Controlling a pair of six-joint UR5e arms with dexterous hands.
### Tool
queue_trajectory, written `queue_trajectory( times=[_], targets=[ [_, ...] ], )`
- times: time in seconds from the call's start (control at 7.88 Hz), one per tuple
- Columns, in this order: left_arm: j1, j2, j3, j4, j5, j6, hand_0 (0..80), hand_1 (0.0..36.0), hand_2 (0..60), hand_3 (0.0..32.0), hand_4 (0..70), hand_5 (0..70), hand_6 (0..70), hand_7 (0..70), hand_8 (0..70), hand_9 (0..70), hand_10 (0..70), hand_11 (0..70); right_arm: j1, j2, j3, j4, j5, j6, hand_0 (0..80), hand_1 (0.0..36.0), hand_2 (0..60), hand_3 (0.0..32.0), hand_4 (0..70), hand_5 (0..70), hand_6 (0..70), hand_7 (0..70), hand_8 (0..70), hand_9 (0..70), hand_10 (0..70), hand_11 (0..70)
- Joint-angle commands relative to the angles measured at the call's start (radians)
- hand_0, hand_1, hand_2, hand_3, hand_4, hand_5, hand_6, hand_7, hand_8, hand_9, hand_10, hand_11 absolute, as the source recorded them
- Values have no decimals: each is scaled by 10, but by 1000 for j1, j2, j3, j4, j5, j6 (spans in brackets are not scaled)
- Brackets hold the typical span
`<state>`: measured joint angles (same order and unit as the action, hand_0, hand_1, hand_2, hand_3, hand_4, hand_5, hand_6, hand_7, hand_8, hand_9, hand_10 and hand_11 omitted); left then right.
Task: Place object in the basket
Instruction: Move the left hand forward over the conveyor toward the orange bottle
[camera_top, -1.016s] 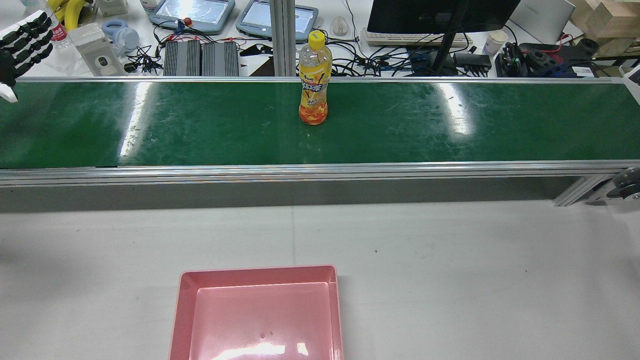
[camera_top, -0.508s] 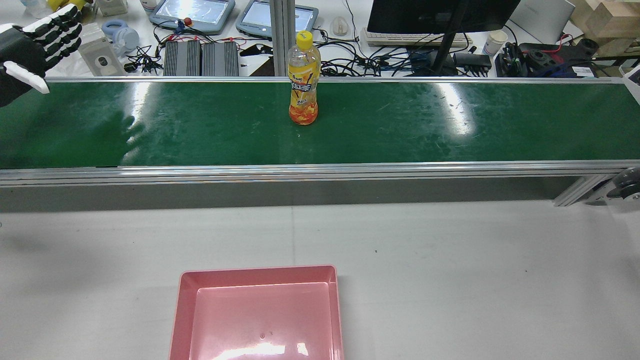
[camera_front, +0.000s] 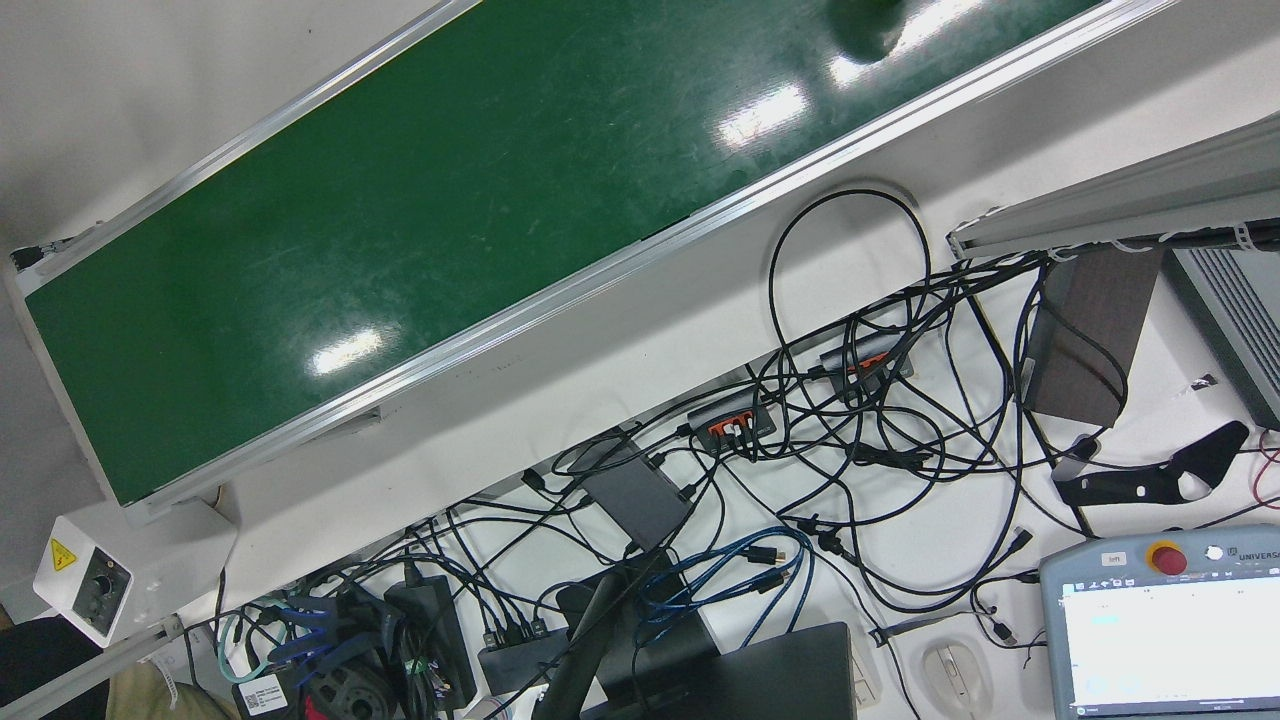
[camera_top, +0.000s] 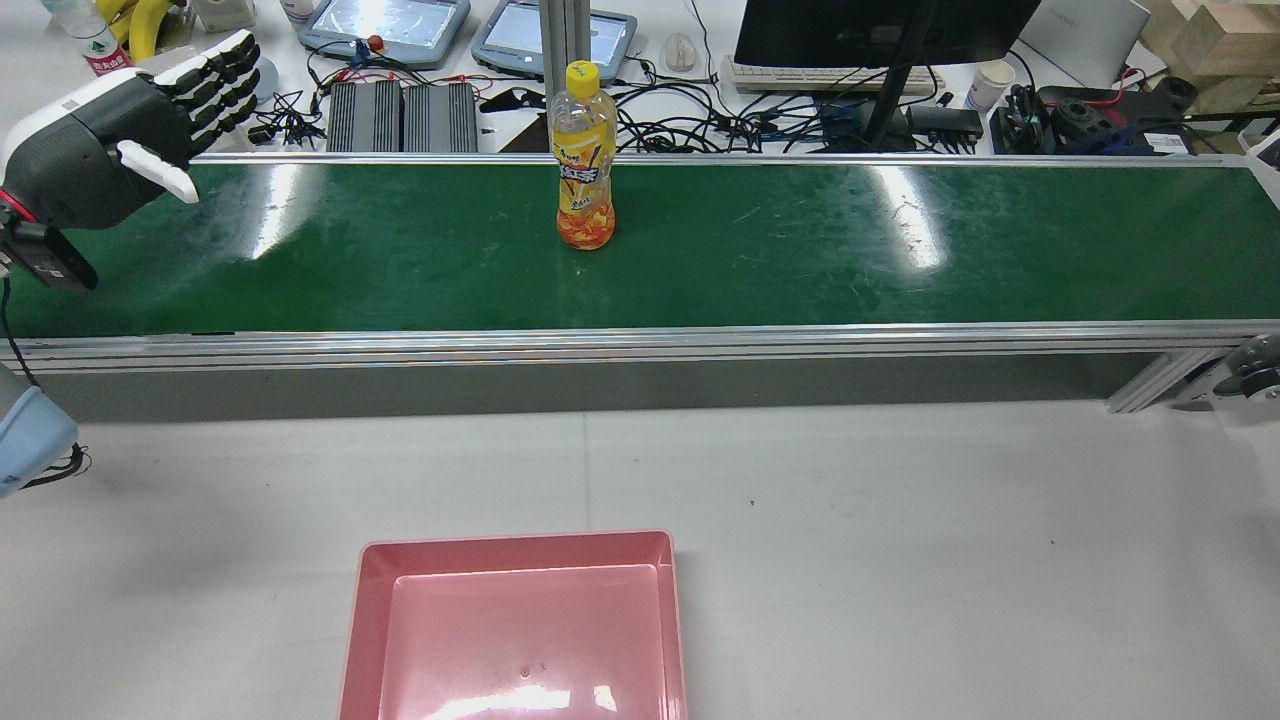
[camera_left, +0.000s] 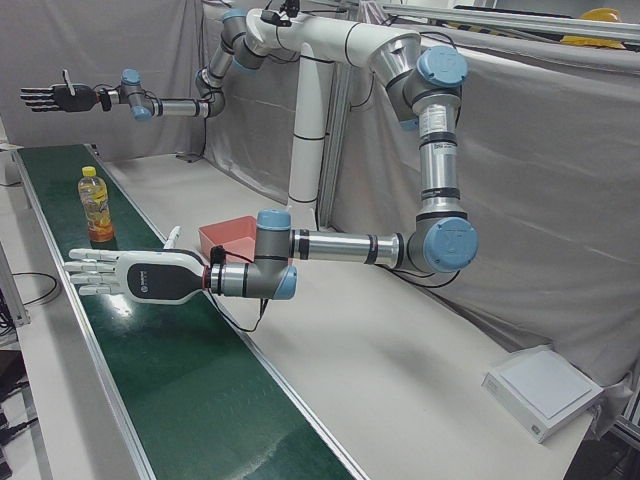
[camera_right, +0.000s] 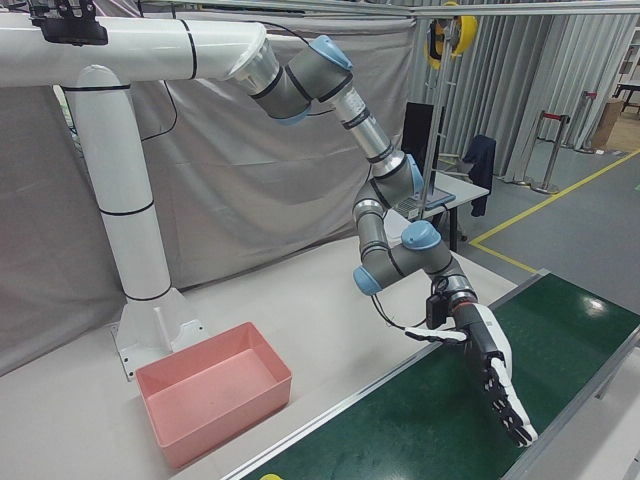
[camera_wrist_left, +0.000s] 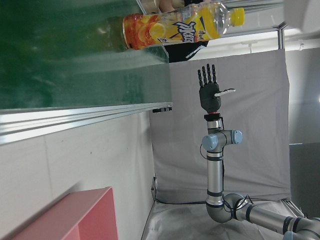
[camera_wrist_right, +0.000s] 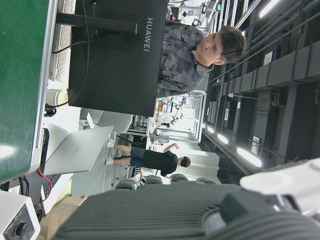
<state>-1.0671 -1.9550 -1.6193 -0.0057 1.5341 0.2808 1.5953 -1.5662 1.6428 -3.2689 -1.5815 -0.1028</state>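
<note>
Fingers of the robot's left hand were stretched straight and apart in the rear view, holding nothing, above the left end of the long green conveyor belt. A clear plastic bottle of orange drink with a yellow cap and yellow label stood upright near the belt's middle, well apart from that hand. The shallow pink rectangular plastic basket lay empty on the pale grey surface on the robot's side of the belt.

The left-front view looked along the belt. The left hand hovered flat over it, near the bottle but not touching. Far beyond, the right hand hung in the air, fingers spread and empty. The basket showed behind the left forearm.

The right-front view showed the left hand splayed above the belt, with the basket off to the side.

The left hand view, turned on its side, showed the bottle standing on the belt, the distant right hand and a corner of the basket.

The front view showed only bare belt and cables.

The bottle looked full, so probably fairly heavy, and tall enough to tip if nudged. Its smooth plastic would likely be slippery and give a little under pressure. Wrapping the fingers around the labelled mid-body seemed the best hold.
</note>
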Motion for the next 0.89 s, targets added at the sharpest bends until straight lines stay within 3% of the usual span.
queue_trajectory(
  times=[0.0,0.25,0.51,0.76],
  targets=[
    [45,-33,2,25,-64,3,589,58,0,0,64,0,0,0,0,0,0,0,0,0,0,0,0,0,0,0,0,0,0,0,0,0,0,0,0,0],
    [47,-68,2,94,-124,8,588,58,0,4,58,0,0,0,0,0,0,0,0,-2,0,0,0,0,0,0,0,0,0,0,0,0,0,0,0,0],
    [48,-102,2,142,-143,87,576,53,0,8,55,0,0,0,0,0,0,0,0,0,0,0,0,0,0,0,0,0,0,0,0,0,0,0,0,0],
    [84,-105,4,133,-178,90,564,46,0,6,56,0,0,0,0,0,0,0,0,0,0,0,0,0,0,0,0,0,0,0,0,0,0,0,0,0]
  ],
)
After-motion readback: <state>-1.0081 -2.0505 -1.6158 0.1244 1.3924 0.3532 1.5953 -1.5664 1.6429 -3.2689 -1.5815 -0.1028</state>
